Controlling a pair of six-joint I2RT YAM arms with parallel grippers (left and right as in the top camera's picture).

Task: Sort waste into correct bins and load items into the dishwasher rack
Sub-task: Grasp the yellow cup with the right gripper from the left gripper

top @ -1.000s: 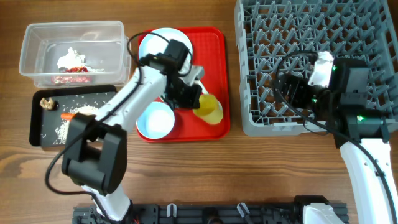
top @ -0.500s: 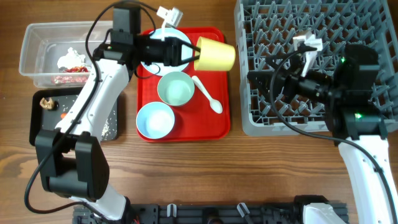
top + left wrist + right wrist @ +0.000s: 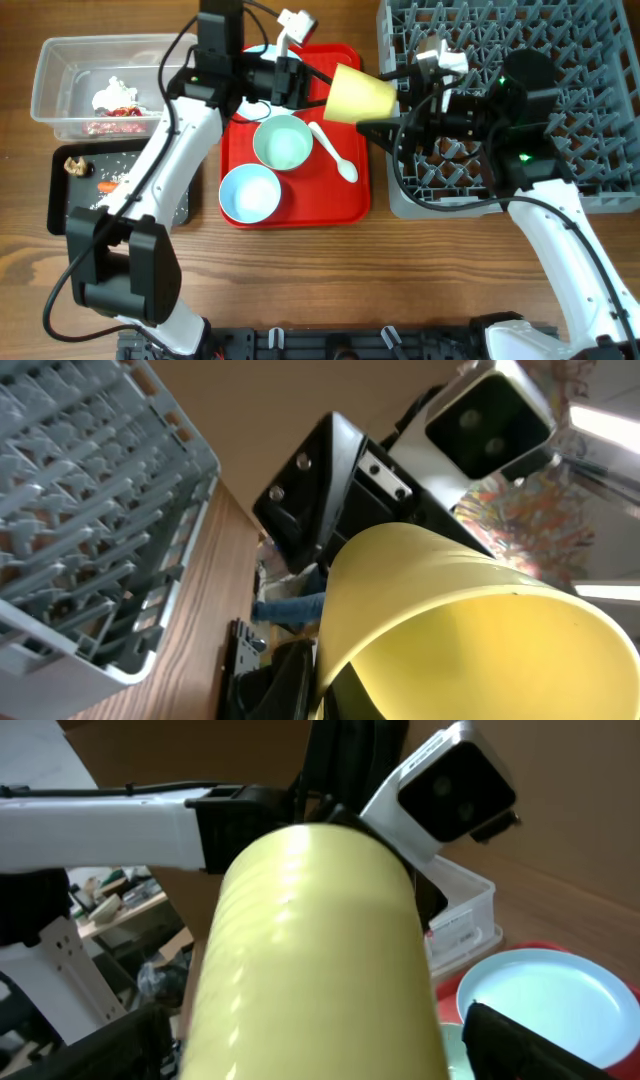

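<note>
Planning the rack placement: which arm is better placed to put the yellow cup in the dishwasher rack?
Right, probably. The right end effector, open, brackets the yellow cup at the dishwasher rack edge. The left end effector grips the cup but reaches across the red tray, short of the rack.

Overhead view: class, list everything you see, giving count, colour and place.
table: 1, brown, under everything
rack: 1, grey, upper right
red tray: 1, red, centre
plate: 1, pale blue, top of red tray
bowls: 2, mint and pale blue, on red tray
spoon: 1, white, on red tray
cup: 1, yellow, held between red tray and rack
tub: 1, clear, upper left
tissue: 1, white, in tub
wrapper: 1, red-and-white, in tub
black tray: 1, black, below tub
carrot: 1, orange, in black tray
lump: 1, brown, in black tray
rice: many, white, in black tray
left gripper: 1, black, jaws shut on cup
right gripper: 1, black, jaws open around cup
</note>
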